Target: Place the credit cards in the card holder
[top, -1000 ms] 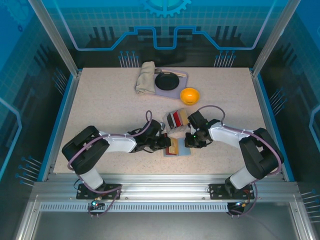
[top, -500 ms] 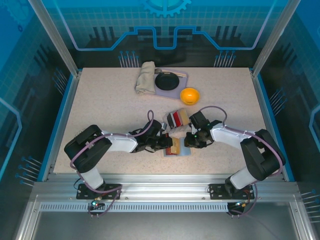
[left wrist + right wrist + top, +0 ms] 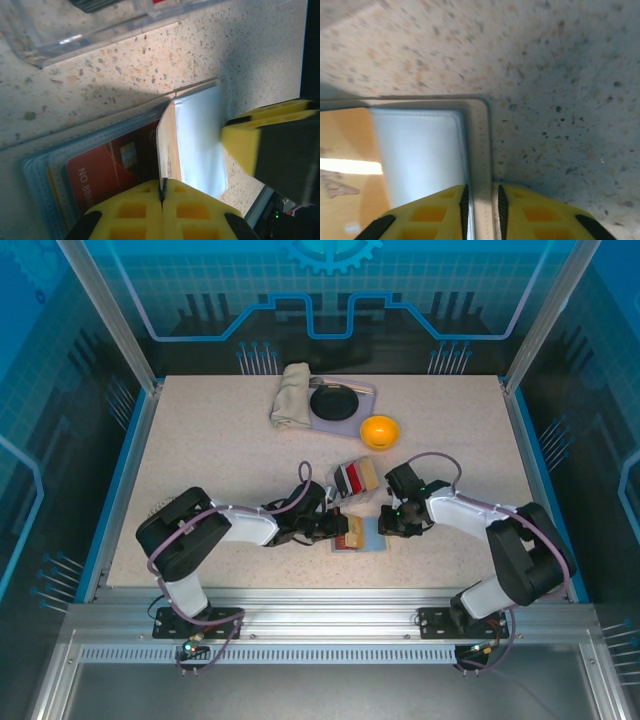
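On the table, near centre: card holder lying open, red card tucked in a slot. On its left, left hand pinched shut on tan card held edge-up. On its right, right hand closing on the holder's cream rim. Just beyond, clear box of upright cards.

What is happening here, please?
The right gripper is closing on the rim of the open holder, which lies flat on the table. The left gripper is shut on a tan card, tilted over the holder. A red card already sits in a slot.
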You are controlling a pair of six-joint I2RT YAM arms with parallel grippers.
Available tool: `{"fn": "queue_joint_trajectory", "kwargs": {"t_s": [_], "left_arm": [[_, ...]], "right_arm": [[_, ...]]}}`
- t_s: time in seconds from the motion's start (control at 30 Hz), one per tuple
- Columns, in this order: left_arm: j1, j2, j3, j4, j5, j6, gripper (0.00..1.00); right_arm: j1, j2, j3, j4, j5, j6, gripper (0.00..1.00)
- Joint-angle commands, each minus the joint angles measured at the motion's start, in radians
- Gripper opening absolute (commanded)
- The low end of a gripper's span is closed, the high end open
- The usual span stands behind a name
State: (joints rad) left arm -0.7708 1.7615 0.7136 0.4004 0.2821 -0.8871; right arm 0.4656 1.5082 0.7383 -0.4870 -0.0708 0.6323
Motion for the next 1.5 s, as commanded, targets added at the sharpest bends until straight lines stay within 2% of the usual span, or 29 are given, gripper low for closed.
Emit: {"fn": "queue_joint_trajectory", "kwargs": {"t_s": [0.0, 0.33, 0.63, 0.73, 0.93, 1.07, 1.23, 1.33, 1.47], "left_arm": [[-0.015, 0.038, -0.010, 0.004, 0.029, 0.026, 0.00], [-0.016, 0.068, 0.004, 0.042, 0.077, 0.023, 0.02], [-0.016, 0.027, 0.001, -0.070, -0.001, 0.018, 0.00], [-0.014, 0.025, 0.037, -0.212, -0.025, -0.028, 0.00], [-0.012, 0.026, 0.012, -0.207, 0.025, -0.136, 0.00], [-0.018, -0.040, -0.025, -0.240, -0.043, -0.171, 0.00], [-0.017, -0.012, 0.022, -0.256, -0.031, -0.144, 0.01], [-0.023, 0.018, 0.024, -0.193, -0.015, -0.138, 0.02], [-0.022, 0.044, 0.062, -0.198, -0.015, -0.104, 0.01]], "right_arm": [[-0.010, 0.033, -0.035, 0.018, -0.036, 0.004, 0.21], [-0.012, 0.041, -0.033, 0.024, -0.039, 0.000, 0.17], [-0.013, 0.041, -0.029, 0.013, -0.030, -0.003, 0.17], [-0.013, 0.040, -0.026, 0.004, -0.023, -0.006, 0.17], [-0.013, 0.032, -0.024, 0.000, -0.019, -0.007, 0.17], [-0.014, 0.035, -0.020, 0.002, -0.024, -0.008, 0.17], [-0.013, 0.039, -0.020, 0.011, -0.030, -0.008, 0.17], [-0.013, 0.037, -0.019, 0.010, -0.031, -0.009, 0.17], [-0.013, 0.033, -0.024, 0.007, -0.029, -0.013, 0.17]]}}
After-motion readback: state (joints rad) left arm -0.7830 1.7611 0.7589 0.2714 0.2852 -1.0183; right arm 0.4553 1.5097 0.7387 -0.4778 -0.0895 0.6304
